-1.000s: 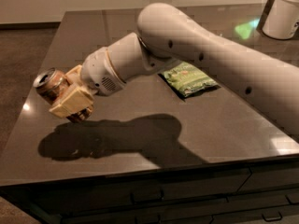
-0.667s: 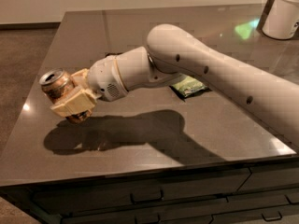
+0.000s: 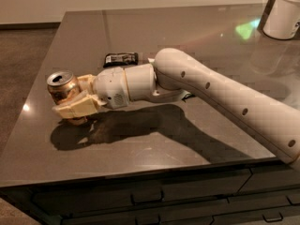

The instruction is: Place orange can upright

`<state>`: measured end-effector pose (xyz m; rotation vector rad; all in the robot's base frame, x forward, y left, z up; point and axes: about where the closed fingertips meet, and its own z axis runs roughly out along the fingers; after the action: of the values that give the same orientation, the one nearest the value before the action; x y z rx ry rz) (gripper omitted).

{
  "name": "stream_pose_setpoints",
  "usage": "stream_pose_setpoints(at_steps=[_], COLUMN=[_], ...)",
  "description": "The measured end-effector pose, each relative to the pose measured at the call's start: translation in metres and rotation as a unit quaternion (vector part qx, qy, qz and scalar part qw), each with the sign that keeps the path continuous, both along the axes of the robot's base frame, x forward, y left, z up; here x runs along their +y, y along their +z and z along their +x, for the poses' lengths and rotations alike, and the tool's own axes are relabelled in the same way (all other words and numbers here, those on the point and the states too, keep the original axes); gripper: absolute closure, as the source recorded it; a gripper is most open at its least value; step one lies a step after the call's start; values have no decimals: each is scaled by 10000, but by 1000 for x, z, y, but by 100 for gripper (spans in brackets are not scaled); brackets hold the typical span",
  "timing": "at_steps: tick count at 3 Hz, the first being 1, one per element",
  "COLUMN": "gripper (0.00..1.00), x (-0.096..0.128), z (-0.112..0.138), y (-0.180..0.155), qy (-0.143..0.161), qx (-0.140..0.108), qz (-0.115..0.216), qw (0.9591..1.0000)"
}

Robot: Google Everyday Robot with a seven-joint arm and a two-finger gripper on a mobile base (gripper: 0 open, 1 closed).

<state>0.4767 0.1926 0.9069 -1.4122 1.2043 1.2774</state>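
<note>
The orange can (image 3: 63,87) is an orange-brown drink can with a silver pull-tab top. It stands nearly upright near the left edge of the dark table (image 3: 140,144), its top facing up and slightly toward the camera. My gripper (image 3: 75,97) is at the can's right side, with its cream fingers (image 3: 77,108) opening around the can's body. The can's base is at or just above the tabletop; I cannot tell if it touches. The white arm reaches in from the right.
A small black wrapper (image 3: 121,59) lies behind the arm. A green chip bag is almost wholly hidden behind the arm. A white cylindrical container (image 3: 283,13) stands at the far right corner. The table's left edge is close to the can.
The arm has swung and lowered, turning the can from tilted on its side toward upright. The black wrapper has come into view and the green bag is now hidden behind the arm.
</note>
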Motion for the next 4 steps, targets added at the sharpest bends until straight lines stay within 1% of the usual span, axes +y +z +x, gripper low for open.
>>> stream_pose_setpoints(at_steps=[1, 2, 3, 4], gripper=[58, 35, 13, 0], x=[-4, -9, -7, -5], z=[3, 5, 4, 2], y=[-6, -10, -9, -9], qy=[44, 72, 93, 115], qx=[-29, -118, -124, -127], qz=[285, 425, 425, 426], qw=[9996, 9990, 9990, 9989])
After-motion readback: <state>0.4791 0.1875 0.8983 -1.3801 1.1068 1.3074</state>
